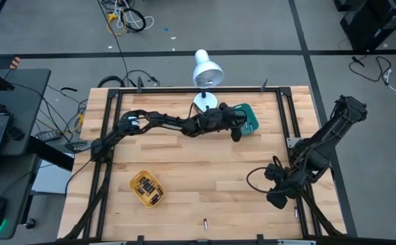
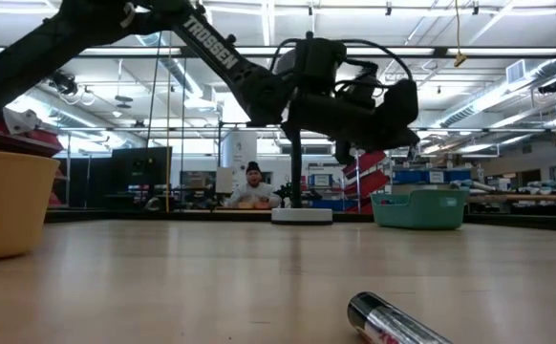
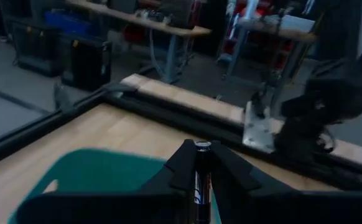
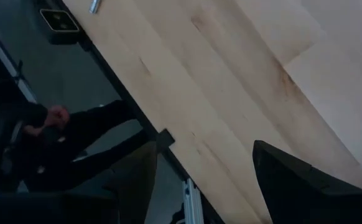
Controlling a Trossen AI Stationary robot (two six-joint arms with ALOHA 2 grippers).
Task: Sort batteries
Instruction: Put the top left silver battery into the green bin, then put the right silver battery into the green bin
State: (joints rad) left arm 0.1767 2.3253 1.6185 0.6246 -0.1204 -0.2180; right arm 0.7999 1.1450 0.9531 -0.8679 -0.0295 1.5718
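One battery [image 3: 200, 177] pinched upright in left gripper [image 3: 199, 163] above teal tray [image 3: 100, 174]; right gripper [image 4: 201, 180] spread, idle.

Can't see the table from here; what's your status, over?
Left gripper shut on a battery, over the teal tray. Right gripper open, parked by table's right edge. Nothing in the way.

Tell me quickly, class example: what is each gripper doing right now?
Left gripper: shut on a battery, above the teal tray.
Right gripper: open, holding nothing, at the table edge.
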